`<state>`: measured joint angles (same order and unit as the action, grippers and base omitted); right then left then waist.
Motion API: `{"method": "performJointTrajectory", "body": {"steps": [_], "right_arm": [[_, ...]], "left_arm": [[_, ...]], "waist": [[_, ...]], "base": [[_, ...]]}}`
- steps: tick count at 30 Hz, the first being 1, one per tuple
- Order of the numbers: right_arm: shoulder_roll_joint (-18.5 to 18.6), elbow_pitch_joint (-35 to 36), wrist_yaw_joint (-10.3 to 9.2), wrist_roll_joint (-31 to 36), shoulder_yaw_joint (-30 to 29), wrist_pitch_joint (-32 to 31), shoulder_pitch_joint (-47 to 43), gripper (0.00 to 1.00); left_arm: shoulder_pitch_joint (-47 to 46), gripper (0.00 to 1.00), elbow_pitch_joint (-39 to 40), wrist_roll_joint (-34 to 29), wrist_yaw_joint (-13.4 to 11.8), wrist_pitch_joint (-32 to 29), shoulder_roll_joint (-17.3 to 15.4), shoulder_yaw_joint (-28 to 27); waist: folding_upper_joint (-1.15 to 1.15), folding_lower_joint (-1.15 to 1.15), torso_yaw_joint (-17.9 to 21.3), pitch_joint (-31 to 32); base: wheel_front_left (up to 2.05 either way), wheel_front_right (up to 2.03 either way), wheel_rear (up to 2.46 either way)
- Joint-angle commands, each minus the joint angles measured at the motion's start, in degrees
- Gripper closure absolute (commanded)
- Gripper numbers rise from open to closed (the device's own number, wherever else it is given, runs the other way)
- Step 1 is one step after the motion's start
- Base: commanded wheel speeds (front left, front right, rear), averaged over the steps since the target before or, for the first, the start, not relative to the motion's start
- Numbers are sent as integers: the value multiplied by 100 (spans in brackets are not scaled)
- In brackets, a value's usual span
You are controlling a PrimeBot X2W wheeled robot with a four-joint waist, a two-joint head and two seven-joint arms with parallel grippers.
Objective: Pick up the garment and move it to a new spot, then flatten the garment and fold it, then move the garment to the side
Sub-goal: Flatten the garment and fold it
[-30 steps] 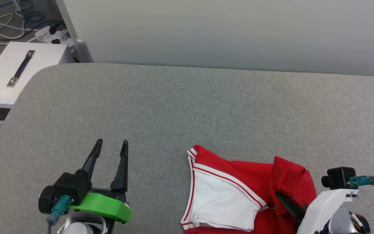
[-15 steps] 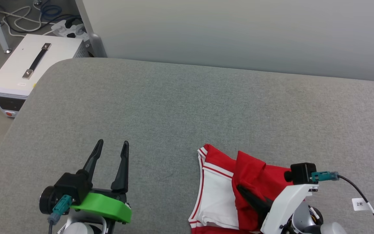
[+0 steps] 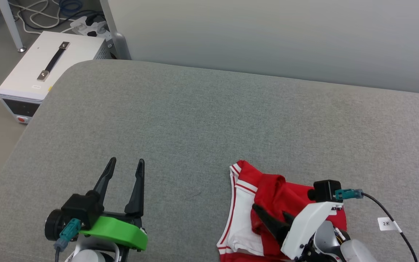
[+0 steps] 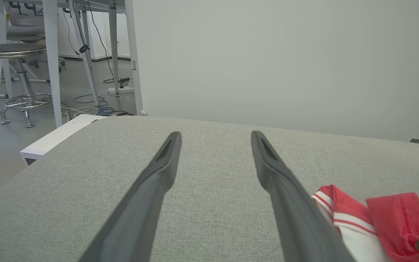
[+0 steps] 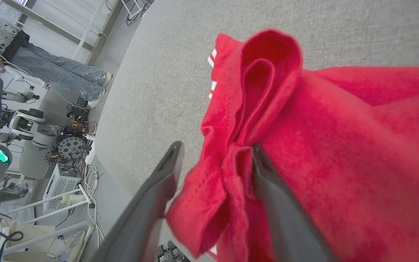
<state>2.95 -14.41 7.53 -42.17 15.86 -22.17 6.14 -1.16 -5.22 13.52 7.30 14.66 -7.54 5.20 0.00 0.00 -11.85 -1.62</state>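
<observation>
On the floor at the far left stands a white box [image 3: 46,65] with a dark handle on top, just beside the rounded corner of the grey padded surface [image 3: 195,116]. Toward the near left of that surface the left gripper [image 3: 126,161] hovers with its two dark fingers spread wide and nothing between them, only bare grey cloth under and ahead of it. The garment [image 3: 244,203] lies well to its right, at the near edge of the surface, crumpled: a white sleeve with striped trim faces left, and a thick red fold is bunched up over it. The right gripper [image 3: 270,211] sits on that red bunch, fingers pointing up and to the left. In the right wrist view its jaws stand apart, not clamped; a loose rolled fold of red fabric rises between the fingers [image 5: 151,203], brushing the right-hand one while a gap shows beside the left-hand one. The rest of the red cloth spreads off to the right of the jaws.
</observation>
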Motion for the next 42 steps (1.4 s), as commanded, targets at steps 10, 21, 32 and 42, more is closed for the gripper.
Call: {"method": "performJointTrajectory", "body": {"steps": [10, 21, 32, 42], "right_arm": [[-7, 111, -4, -622, 641, 102, 329, 0], [334, 687, -4, 872, 92, 55, 883, 0], [1826, 1332, -4, 2413, -338, 1341, 855, 0], [1497, 1593, -4, 3110, -1627, 2626, -282, 0]], "left_arm": [[47, 0, -94, 34, 19, 34, -16, 14], [73, 0, -8, 53, 19, 34, -19, 131], [-15, 0, 160, 132, 19, 34, 77, 158], [89, 0, 236, 160, 19, 34, 135, 174]], "waist": [[0, 0, 35, 198], [0, 0, 358, 290], [0, 0, 668, 199], [0, 0, 808, 118]], "base": [[0, 0, 0], [0, 0, 0], [0, 0, 0], [0, 0, 0]]}}
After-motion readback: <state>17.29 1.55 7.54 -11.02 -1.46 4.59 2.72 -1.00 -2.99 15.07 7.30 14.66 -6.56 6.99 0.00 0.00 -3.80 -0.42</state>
